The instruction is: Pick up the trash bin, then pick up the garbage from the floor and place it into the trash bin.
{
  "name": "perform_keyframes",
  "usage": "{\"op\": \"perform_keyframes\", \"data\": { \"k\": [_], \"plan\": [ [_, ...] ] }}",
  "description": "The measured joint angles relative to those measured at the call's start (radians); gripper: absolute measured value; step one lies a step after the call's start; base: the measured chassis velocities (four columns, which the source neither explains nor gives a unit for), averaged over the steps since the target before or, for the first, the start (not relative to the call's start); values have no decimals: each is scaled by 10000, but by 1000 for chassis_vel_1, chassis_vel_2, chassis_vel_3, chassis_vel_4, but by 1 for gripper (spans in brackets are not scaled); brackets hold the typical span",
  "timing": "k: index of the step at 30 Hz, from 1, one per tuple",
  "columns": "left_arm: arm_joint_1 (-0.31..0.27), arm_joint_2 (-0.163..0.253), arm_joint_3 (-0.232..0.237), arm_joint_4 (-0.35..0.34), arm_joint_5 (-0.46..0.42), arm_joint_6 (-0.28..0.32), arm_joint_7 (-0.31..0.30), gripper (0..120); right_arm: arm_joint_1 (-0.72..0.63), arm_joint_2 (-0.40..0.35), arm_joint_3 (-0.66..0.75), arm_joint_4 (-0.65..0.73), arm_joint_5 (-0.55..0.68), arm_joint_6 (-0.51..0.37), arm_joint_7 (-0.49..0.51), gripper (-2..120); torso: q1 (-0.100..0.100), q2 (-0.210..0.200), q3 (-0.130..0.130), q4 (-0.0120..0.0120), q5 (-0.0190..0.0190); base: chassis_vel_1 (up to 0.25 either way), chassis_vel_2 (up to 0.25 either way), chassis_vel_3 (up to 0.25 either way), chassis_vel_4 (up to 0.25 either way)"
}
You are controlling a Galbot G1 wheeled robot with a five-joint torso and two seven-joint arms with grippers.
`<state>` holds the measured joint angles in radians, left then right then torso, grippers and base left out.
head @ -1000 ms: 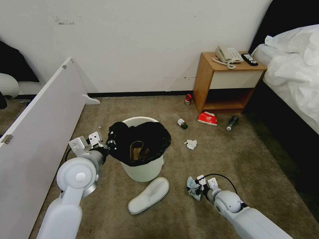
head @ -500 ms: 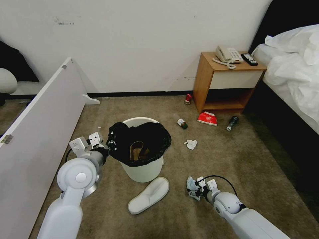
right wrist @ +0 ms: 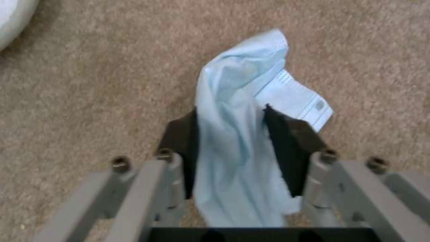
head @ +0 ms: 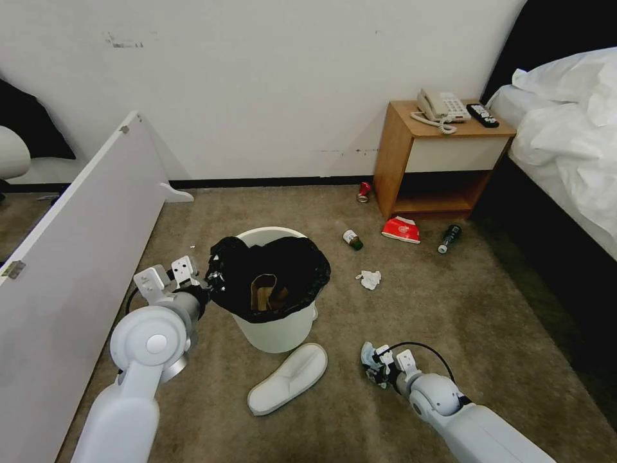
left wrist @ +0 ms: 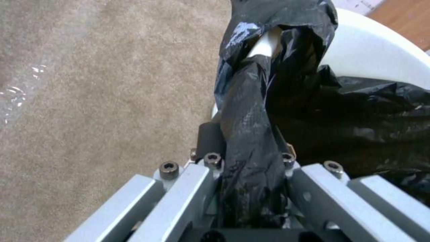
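Observation:
The trash bin stands on the carpet, its black bag folded over the rim, a crumpled brown paper bag inside. My left gripper is shut on the bagged rim at the bin's left side; its fingers pinch the black plastic. Low over the carpet to the bin's right, my right gripper is closing on the pale blue wad. Other garbage on the floor: a white slipper, a tissue, a red packet, a red can and two small bottles.
A wooden nightstand with a telephone and a remote stands at the back right, beside a bed. A white panel leans along the left. Open carpet lies to the right of the right arm.
My right gripper has moved slightly down with the pale blue wad between its fingers. The left gripper and the bin have stayed put.

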<state>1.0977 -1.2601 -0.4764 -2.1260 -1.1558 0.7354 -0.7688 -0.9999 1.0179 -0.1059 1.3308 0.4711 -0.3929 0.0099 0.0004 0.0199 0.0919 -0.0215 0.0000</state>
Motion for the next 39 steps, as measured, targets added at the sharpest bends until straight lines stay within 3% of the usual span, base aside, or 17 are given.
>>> {"op": "perform_keyframes", "data": {
  "k": [8,10,25,39],
  "plan": [
    [-45,-38,43,103,86,0,38,5,26,8,58,-115,-27,161,-52,2,0,0,0,0,1,0,0,0,0],
    [-44,-38,43,111,97,0,45,5,30,12,58,-124,-37,172,-60,0,0,0,0,0,1,0,0,0,0],
    [-55,-54,69,133,97,0,63,5,254,-313,1131,855,-169,221,151,0,0,0,0,2,0,0,0,0,0],
    [1,8,106,-4,-18,0,0,5,106,-930,3111,3504,174,265,275,0,0,0,0,0,0,0,0,0,0]
  ]
}}
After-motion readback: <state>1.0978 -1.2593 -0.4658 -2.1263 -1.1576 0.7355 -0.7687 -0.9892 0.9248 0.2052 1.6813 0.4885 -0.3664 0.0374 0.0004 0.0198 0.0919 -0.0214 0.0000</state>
